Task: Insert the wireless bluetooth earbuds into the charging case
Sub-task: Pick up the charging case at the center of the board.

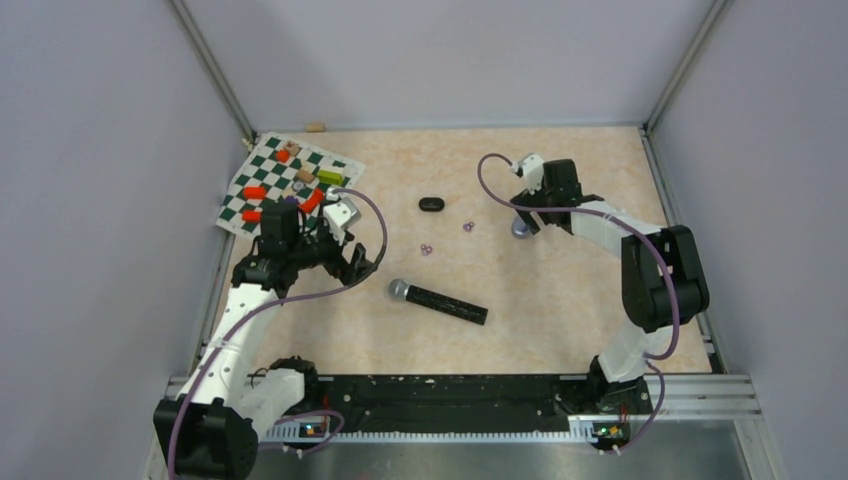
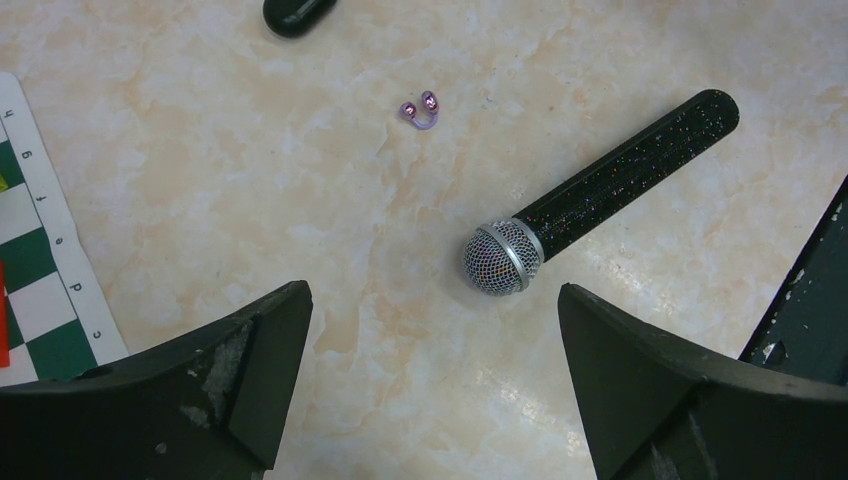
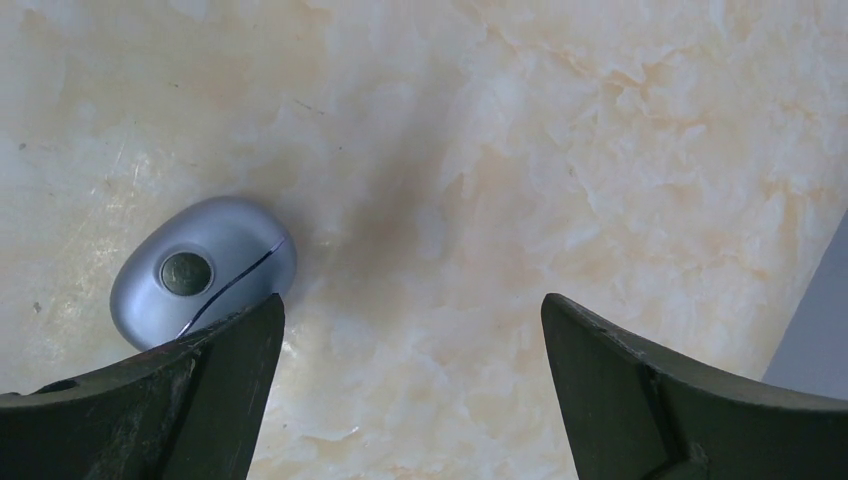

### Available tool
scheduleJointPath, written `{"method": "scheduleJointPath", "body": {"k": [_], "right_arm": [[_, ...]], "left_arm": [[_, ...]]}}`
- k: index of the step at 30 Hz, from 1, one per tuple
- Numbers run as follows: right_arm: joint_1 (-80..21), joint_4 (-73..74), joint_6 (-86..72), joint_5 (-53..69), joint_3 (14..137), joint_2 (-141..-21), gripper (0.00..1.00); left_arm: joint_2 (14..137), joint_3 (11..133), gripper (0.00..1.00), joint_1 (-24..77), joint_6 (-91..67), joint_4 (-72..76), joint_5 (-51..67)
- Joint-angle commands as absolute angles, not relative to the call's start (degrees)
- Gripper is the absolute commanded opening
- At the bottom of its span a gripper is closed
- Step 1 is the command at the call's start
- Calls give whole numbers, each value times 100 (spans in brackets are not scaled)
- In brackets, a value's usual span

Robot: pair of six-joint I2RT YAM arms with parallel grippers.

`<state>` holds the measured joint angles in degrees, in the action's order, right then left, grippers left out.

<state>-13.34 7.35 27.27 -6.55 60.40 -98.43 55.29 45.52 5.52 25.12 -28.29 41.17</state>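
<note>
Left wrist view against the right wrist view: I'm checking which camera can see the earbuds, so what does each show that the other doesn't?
Only the left wrist view shows one of the purple earbuds, the microphone, a black rounded object cut off at the top edge, and a strip of the chessboard mat. Only the right wrist view shows the silver oval case. Both show the marbled table and their own open gripper, the left gripper and the right gripper, with nothing held.

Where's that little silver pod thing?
The silver case lies right of centre on the table in the top view, beneath the open right gripper.
</note>
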Motion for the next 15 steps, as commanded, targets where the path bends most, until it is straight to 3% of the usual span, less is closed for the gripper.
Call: {"method": "scheduleJointPath", "body": {"k": [1, 15], "right_arm": [[-1380, 299, 2483, -509, 6002, -9885, 99], [-1614, 143, 2306, -546, 6035, -9956, 99]], "left_arm": [[5537, 4597, 99, 501, 2452, -2753, 4283], [5551, 4607, 99, 440, 2430, -2769, 4354]]}}
